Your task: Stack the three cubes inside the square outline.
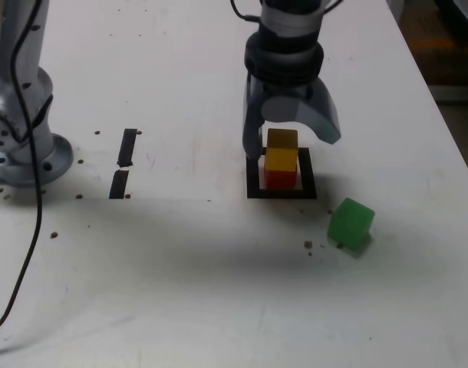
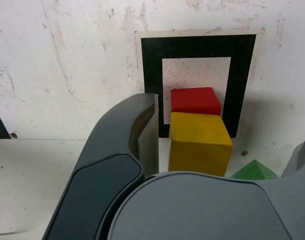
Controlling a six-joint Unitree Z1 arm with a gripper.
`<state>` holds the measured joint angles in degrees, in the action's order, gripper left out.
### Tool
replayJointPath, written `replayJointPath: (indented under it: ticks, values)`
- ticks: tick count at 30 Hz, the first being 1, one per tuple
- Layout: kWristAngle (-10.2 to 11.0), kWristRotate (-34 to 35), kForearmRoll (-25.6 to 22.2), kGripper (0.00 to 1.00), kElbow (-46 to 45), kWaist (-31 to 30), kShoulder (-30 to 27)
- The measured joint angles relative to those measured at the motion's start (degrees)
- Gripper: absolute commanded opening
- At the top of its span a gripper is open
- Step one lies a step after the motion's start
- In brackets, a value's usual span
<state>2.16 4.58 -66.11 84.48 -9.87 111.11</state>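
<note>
The claw (image 1: 289, 146) straddles the yellow cube (image 1: 281, 159) with its jaws apart, seemingly touching nothing. That cube sits on the red cube (image 1: 280, 179) inside the square outline (image 1: 308, 184). The green cube (image 1: 351, 224) lies outside it, unobstructed on the surface (image 1: 180, 291).

The arm (image 1: 284, 31) came in from twelve o'clock in the exterior view and pointed its wrist steeply down toward the bench. The hand (image 1: 291, 142) hung at its tip with both fingers spread wide apart, one finger (image 1: 253, 126) at nine o'clock and the other, broader finger (image 1: 322, 115) at three o'clock, gripping nothing.
</note>
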Motion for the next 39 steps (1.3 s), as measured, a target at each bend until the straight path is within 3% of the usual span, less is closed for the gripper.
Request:
replayJointPath:
  ticks: [12, 19, 29, 35, 39]
  values:
    - [4.4, 2.3, -4.1, 1.00, 0.0, -1.9, -10.6]
    - [5.5, -0.4, -5.6, 1.00, 4.0, -5.8, -11.0]
    - [7.0, -5.6, -6.3, 1.00, 10.3, -12.7, -6.4]
    - [9.3, -9.5, -8.1, 0.99, 16.1, -16.2, -0.7]
    - [9.4, -11.7, -8.0, 0.99, 17.4, -16.5, 3.4]
